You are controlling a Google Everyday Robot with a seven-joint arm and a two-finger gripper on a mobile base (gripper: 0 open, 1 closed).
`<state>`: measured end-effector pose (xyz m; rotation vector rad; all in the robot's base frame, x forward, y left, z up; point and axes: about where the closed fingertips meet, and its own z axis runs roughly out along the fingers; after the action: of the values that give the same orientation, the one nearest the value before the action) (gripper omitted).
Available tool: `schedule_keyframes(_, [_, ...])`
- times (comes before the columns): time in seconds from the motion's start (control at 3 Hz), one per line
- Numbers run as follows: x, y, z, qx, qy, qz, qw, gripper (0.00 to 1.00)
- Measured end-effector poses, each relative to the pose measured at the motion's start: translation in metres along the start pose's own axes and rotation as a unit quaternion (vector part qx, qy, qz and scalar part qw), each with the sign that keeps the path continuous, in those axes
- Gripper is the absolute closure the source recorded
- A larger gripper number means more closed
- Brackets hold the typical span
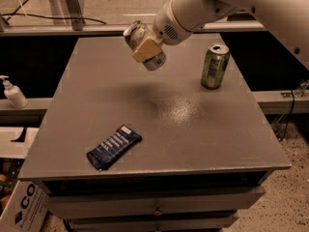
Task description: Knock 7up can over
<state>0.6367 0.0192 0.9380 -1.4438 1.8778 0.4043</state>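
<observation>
One 7up can (215, 65) upright, top up; pincer (145, 46) aloft

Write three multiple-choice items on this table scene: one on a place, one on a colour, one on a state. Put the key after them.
1. Where on the table is the 7up can?
A. near left corner
B. far right part
C. dead centre

2. What colour is the flat packet?
A. dark blue
B. red
C. yellow

3. How is the 7up can standing?
A. lying on its side
B. upright
C. crushed flat

Key:
1 B: the can stands toward the far right of the tabletop.
2 A: the wrapper is dark blue with pale print, lying at the near left.
3 B: its silver top faces up. The gripper hangs in the air to the can's left, over the far middle of the table, apart from it.
</observation>
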Motion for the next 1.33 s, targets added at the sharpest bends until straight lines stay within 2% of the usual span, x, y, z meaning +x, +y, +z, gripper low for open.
schedule_keyframes(0.33, [0.013, 0.01, 0.019, -0.022, 0.054, -0.029, 0.9979, 1.0])
schedule_keyframes(0.67, [0.026, 0.02, 0.034, -0.049, 0.094, -0.054, 0.9929, 1.0])
schedule_keyframes(1.33, [0.044, 0.035, 0.053, -0.104, 0.135, -0.094, 0.9809, 1.0])
